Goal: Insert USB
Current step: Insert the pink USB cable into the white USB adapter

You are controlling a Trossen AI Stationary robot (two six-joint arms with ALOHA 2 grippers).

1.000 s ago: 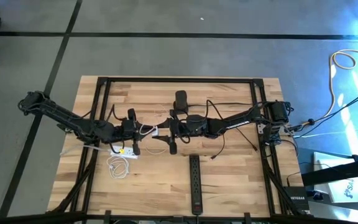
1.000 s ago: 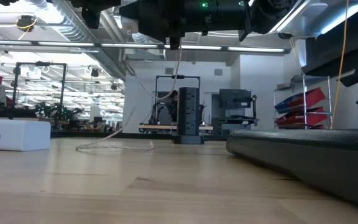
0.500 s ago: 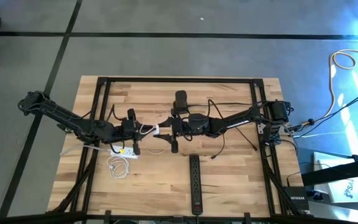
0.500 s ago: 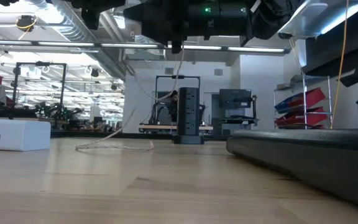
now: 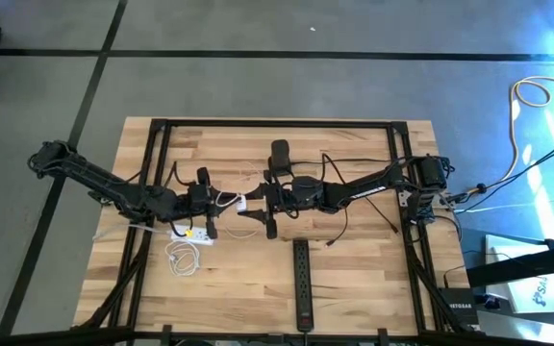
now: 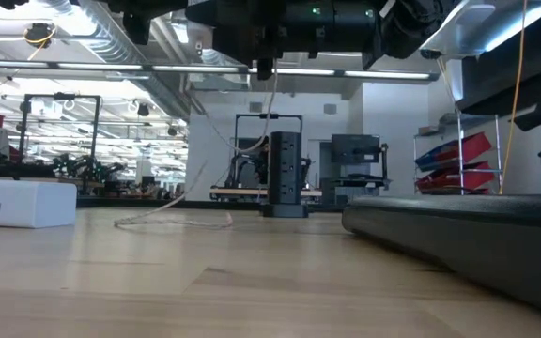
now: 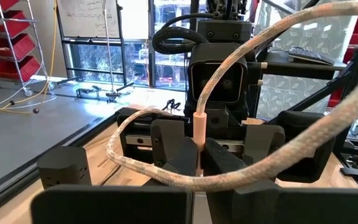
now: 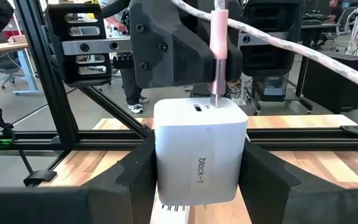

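A white charger block (image 8: 199,155) marked "block-1" hangs above the table's middle with my right gripper (image 5: 251,205) shut on it. Its port face is turned toward my left gripper (image 5: 221,201). My left gripper is shut on the pink USB plug (image 8: 219,43) of a braided cable (image 7: 272,37). The plug's metal tip (image 8: 215,99) stands at the block's port face, right beside the port (image 8: 199,108). Whether it touches cannot be told. The cable falls to a coil (image 5: 183,258) lying on the table. My left gripper pinches the pink plug's sleeve (image 7: 199,146) between its two fingers, coming level from the table's left. The plug sticks out past the fingertips toward the block, clear of the table. The cable loops slack around the gripper. My right gripper clamps the block's two side walls (image 8: 160,155) between its two fingers, coming level from the table's right. The block is lifted clear of the table, with its prongs (image 8: 174,208) toward the wrist.
A white power strip (image 5: 188,234) lies under my left arm. A black power strip (image 5: 302,284) lies toward the near edge. A black tower socket (image 5: 280,154) stands at the far middle. Black frame rails (image 5: 277,123) run along the table's sides.
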